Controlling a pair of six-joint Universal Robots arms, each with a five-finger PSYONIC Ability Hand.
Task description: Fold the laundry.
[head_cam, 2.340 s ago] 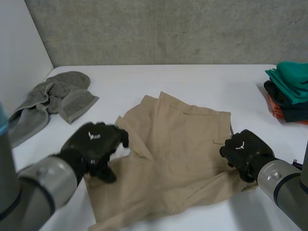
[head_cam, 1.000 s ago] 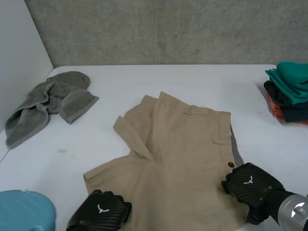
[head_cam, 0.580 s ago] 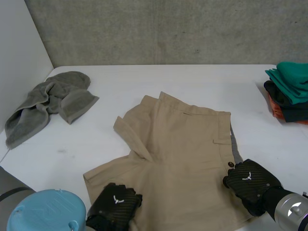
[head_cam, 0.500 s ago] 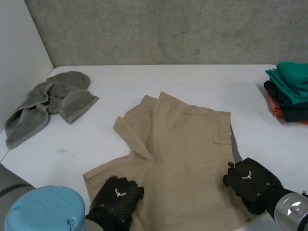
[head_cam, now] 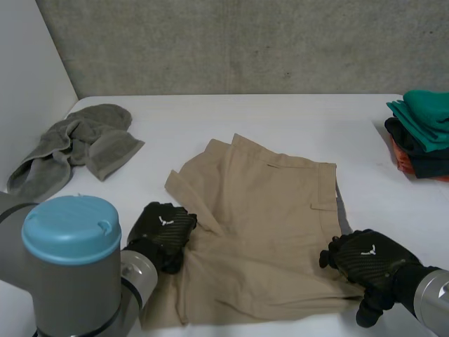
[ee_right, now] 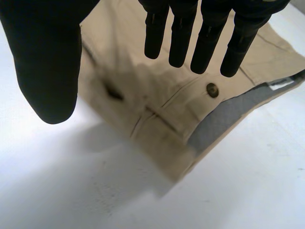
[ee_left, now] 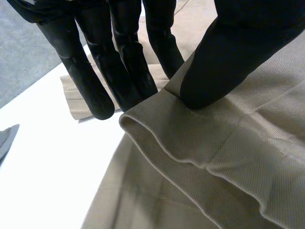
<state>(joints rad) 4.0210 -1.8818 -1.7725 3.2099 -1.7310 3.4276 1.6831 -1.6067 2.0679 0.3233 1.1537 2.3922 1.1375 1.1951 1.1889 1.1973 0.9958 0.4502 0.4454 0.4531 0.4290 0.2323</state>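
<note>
Left fingers (ee_left: pixel 124 62) round shorts (head_cam: pixel 266 210) (right (ee_right: pixel 207 38) splayed)

Light is falling brightly and evenly from above onto the white table (head_cam: pixel 280 119). The tabletop is reading near-white, with no hard glare spots. The concrete wall (head_cam: pixel 245 42) behind is showing as a flat mid grey.

The beige shorts (head_cam: pixel 266 210) are throwing only thin, soft-edged shadows along their hems and under the turned-over flap. The grey towel (head_cam: pixel 77 144) is shading itself in its creases. The stack of folded clothes (head_cam: pixel 421 133) is looking darkest in its lower layers.

In the left wrist view, the raised fold of the shorts is darkening the layer beneath it. In the right wrist view, the bare table is glowing brightest.
</note>
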